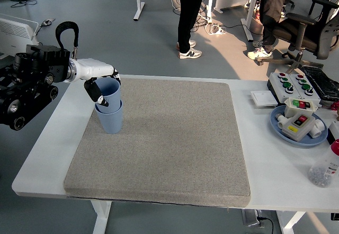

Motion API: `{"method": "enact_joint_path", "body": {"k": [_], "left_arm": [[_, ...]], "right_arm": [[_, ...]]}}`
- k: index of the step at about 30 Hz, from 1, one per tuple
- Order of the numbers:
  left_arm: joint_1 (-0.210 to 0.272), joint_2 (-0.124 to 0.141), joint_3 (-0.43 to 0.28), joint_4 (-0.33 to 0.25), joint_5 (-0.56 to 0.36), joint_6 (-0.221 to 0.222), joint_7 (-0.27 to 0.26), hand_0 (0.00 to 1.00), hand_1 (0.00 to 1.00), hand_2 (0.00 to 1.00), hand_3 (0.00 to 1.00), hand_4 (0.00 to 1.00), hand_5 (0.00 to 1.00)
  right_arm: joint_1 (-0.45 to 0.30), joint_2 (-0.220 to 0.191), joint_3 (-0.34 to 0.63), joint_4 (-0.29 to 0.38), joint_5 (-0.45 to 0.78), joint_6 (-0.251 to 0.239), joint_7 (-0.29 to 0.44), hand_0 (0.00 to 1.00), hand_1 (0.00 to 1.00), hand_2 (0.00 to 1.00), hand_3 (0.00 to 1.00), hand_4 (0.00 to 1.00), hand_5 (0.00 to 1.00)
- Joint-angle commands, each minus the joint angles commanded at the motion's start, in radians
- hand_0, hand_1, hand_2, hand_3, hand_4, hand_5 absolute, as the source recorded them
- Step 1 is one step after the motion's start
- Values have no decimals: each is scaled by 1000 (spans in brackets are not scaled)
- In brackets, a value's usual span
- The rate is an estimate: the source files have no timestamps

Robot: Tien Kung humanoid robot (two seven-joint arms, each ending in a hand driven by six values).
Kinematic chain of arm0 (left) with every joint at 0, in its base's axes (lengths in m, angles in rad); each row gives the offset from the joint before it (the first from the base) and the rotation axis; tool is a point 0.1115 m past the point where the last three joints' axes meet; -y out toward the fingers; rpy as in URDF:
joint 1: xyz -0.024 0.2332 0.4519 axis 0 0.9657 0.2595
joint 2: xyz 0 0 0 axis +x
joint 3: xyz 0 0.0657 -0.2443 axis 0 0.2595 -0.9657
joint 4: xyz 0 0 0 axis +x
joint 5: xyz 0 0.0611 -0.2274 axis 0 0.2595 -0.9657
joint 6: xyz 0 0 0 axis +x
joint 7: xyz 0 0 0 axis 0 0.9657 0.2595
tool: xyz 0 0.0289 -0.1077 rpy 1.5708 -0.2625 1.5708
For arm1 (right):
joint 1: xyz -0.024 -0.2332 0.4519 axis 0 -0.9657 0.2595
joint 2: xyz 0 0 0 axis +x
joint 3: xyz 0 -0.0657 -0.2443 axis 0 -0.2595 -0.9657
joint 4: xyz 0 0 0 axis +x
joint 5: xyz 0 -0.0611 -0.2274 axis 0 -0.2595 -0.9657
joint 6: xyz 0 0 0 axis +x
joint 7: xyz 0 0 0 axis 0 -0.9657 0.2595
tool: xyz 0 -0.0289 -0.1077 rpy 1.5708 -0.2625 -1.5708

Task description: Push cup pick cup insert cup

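At upper left, the left hand (101,88) grips the upper blue cup (109,92), only partway nested in the lower cup (110,120); only releasing seems left.

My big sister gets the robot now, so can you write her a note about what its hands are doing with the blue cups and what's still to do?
Left hand: fingers curled around the upper blue cup, gripping it near the rim.
Right hand: not in view.
Cups: the upper blue cup sits partway inside the lower blue cup, which stands upright on the grey mat near its far left corner.
Done: the cup is picked up and inserted into the other.
Left: probably seat it fully if needed, open the fingers and pull the hand away without tipping the stack.
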Motion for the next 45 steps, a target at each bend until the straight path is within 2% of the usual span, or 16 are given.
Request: {"method": "enact_joint_path", "body": {"k": [2,3,6,9,17,20,21,25,26,27,30,32,33,37,40,45], "left_arm": [[2,-2,3,7,-4,26,-4,663,787,890,892,944,332],[2,-2,3,8,-5,28,-4,850,907,998,998,998,419],[4,-6,9,20,-1,61,-7,850,907,998,998,998,419],[7,-7,11,25,-2,73,-7,915,956,998,998,998,455],[18,-3,-5,14,-11,110,4,918,962,998,998,998,508],[44,5,-43,-20,-83,203,66,918,962,998,998,998,508],[53,8,-56,-30,-102,225,82,885,905,991,938,802,757],[106,26,-158,-83,-179,341,138,885,905,991,938,802,757],[127,34,-193,-107,-195,371,150,885,905,991,938,802,757],[153,42,-231,-139,-218,403,166,830,864,902,835,731,862],[208,58,-321,-210,-280,464,195,830,864,902,835,731,862],[272,89,-392,-286,-356,526,233,830,864,902,835,731,862],[296,101,-413,-319,-389,547,245,803,837,837,785,587,998],[419,135,-517,-475,-558,621,254,803,837,837,785,587,998],[525,141,-600,-586,-688,642,221,807,850,859,816,584,998],[728,114,-758,-743,-896,626,147,833,869,891,852,603,998]], "right_arm": [[-1,0,-1,0,1,0,0,528,546,502,599,197,998],[-1,0,-1,0,1,0,0,528,546,502,599,198,998],[-2,0,-1,0,1,-1,-1,528,546,502,599,198,998],[-2,0,0,0,0,-1,-1,528,546,502,599,199,998],[-5,1,0,0,-2,-2,-2,528,546,502,599,198,998],[-6,1,1,0,-3,-2,-3,528,546,502,599,198,998],[-6,1,-1,0,-2,-1,-3,528,546,502,599,200,998],[-5,2,-6,0,5,-2,-3,528,546,502,599,200,998],[-5,2,-7,0,7,-2,-3,528,546,502,599,200,998],[-4,2,-6,0,7,-3,-2,528,546,502,599,200,998],[-2,2,-3,0,7,-4,-1,528,546,502,599,200,998],[3,3,1,0,8,-7,1,528,546,502,599,200,998],[4,2,6,0,5,-8,1,528,546,502,599,200,998],[9,2,20,0,-3,-12,4,528,546,502,599,200,998],[11,2,31,0,-9,-15,6,528,546,503,599,200,998],[13,1,52,0,-25,-19,8,528,546,502,599,200,998]]}}
